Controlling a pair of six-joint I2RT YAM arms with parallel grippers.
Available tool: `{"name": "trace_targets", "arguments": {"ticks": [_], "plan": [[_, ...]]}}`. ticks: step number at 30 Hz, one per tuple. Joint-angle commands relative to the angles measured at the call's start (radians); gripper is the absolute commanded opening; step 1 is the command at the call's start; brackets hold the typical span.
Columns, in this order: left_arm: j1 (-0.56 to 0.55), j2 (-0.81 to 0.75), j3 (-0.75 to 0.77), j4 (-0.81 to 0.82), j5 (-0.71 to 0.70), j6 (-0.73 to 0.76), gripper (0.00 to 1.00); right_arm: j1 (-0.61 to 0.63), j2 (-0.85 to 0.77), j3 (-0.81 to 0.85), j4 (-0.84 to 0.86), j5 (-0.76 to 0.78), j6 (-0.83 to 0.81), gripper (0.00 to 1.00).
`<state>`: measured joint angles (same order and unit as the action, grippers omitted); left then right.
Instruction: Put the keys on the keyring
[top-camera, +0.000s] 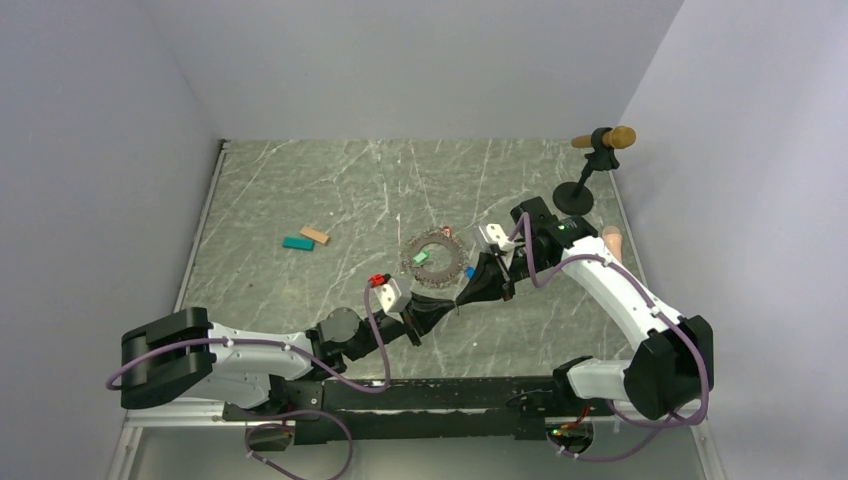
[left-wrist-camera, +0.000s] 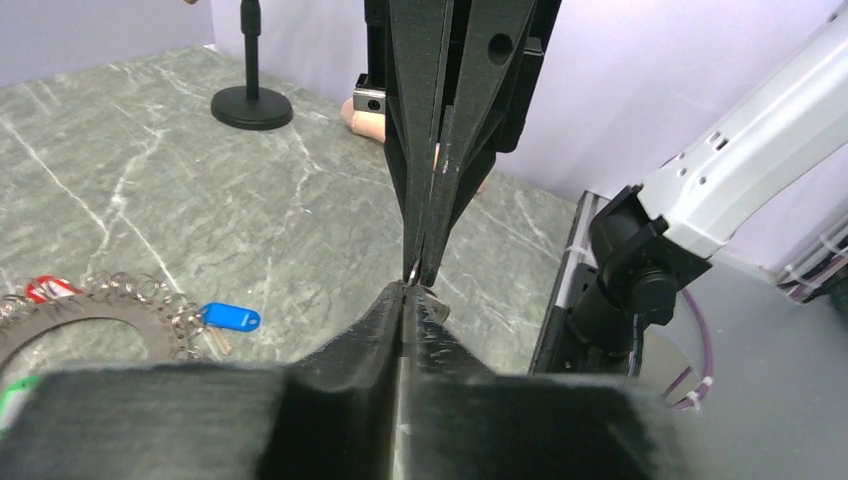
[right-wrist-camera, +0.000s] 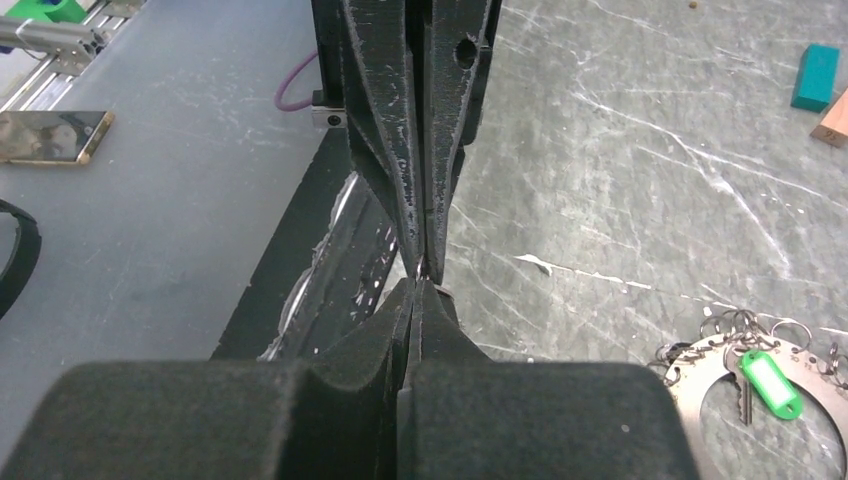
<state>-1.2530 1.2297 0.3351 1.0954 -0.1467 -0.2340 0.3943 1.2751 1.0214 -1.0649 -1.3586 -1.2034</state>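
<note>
Top view, L to R: teal block (top-camera: 298, 243) + tan block (top-camera: 315, 236) lie left of centre on the bench (top-camera: 300, 180), not part of the job. Red key (top-camera: 377, 279) sits at the keyring's upper edge. Keyring (top-camera: 436, 258) lies flat at frame centre, w/ green key (top-camera: 421, 257) within its loop and blue key (top-camera: 469, 272) at its right edge.

Just below-right of the ring, left tool (top-camera: 451, 307) and right tool (top-camera: 466, 296) meet tip to tip, each w/ fingers pressed together. In the left wrist view a small silvery bit (left-wrist-camera: 432, 303) shows where they meet; too small to tell if it's key blade or ring wire.

Prob. a handover or threading step. To do it well: both pinches firm, move one arm only, slowly, tips aligned, low over the bench so a slip loses nothing.

Stand (top-camera: 577, 195) is upper right, well apart.
</note>
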Motion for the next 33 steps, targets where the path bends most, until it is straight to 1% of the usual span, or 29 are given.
{"name": "trace_targets", "arguments": {"ticks": [1,2,3,4,6,7,9,12,14,16,19,21,23,26,28,33], "plan": [[-0.005,-0.024,0.002,0.051,-0.021,-0.005,0.28,0.000,-0.001,0.017,0.024,0.013,0.026,0.00],[-0.005,-0.064,-0.011,0.037,-0.036,0.008,0.46,-0.004,-0.003,0.024,0.039,0.049,0.067,0.00],[-0.004,-0.113,-0.029,0.014,-0.052,0.033,0.58,-0.005,-0.006,0.031,0.063,0.098,0.130,0.00],[-0.003,-0.169,-0.047,-0.026,-0.064,0.057,0.65,-0.007,-0.005,0.043,0.061,0.179,0.161,0.00],[0.005,-0.328,-0.064,-0.181,-0.072,0.116,0.76,-0.007,0.010,0.087,-0.033,0.320,0.123,0.00],[0.011,-0.410,-0.050,-0.311,-0.069,0.152,0.79,-0.009,0.027,0.117,-0.109,0.387,0.081,0.00],[0.027,-0.572,0.003,-0.593,-0.052,0.241,0.85,-0.028,0.062,0.177,-0.231,0.537,0.057,0.00],[0.042,-0.737,0.108,-0.969,-0.087,0.385,0.88,-0.098,0.078,0.228,-0.336,0.730,0.066,0.00],[0.045,-0.807,0.165,-1.157,-0.129,0.450,0.89,-0.133,0.068,0.223,-0.342,0.884,0.107,0.00],[0.047,-0.863,0.190,-1.285,-0.169,0.494,0.89,-0.144,0.063,0.188,-0.319,1.033,0.149,0.00],[0.047,-0.920,0.170,-1.338,-0.210,0.521,0.90,-0.160,0.085,0.093,-0.228,1.188,0.208,0.00],[0.047,-0.949,0.150,-1.318,-0.218,0.531,0.91,-0.164,0.137,0.054,-0.165,1.234,0.239,0.00],[0.047,-0.942,0.167,-1.334,-0.206,0.530,0.91,-0.165,0.226,0.034,-0.107,1.266,0.278,0.00],[0.046,-0.915,0.188,-1.372,-0.209,0.532,0.89,-0.164,0.329,0.033,-0.019,1.270,0.317,0.00],[0.045,-0.903,0.203,-1.390,-0.204,0.529,0.89,-0.164,0.391,0.047,0.031,1.237,0.343,0.00],[0.043,-0.911,0.209,-1.396,-0.192,0.531,0.91,-0.158,0.460,0.076,0.102,1.151,0.402,0.00]]}}
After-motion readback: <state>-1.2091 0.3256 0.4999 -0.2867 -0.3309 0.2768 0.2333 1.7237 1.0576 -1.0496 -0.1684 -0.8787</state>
